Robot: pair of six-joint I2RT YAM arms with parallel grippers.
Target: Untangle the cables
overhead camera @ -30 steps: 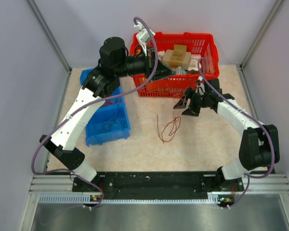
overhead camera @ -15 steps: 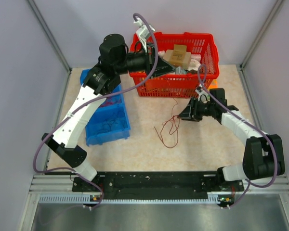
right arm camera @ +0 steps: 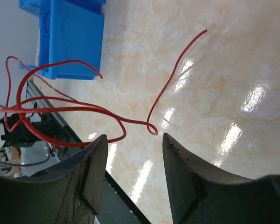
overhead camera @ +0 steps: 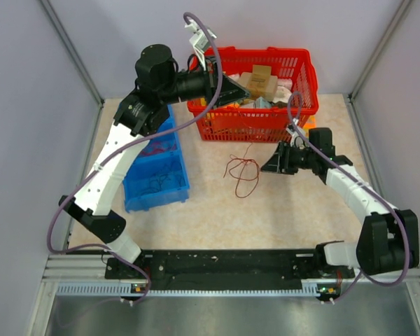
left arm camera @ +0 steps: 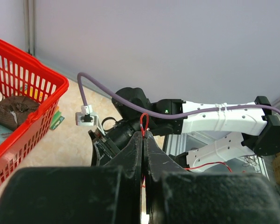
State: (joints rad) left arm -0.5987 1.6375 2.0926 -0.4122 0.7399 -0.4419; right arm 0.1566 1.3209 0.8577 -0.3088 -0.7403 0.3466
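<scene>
Trailing cables (overhead camera: 241, 171): mid-frame, loops hanging above bench (overhead camera: 196, 210), one strand running upward.
Right end effector (right arm camera: 134, 137): fingers apart, beside loops right-centre, likely to catch them.
Left end effector (left arm camera: 143, 135): upper centre, pinching red strand, held high to draw it free.

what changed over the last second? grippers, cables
The left gripper, shut on a red wire, rose toward the red basket, dragging the cables away from the arm bases. The right gripper stays open, holding nothing; its arm shifted slightly. Basket and blue bin unmoved.
</scene>
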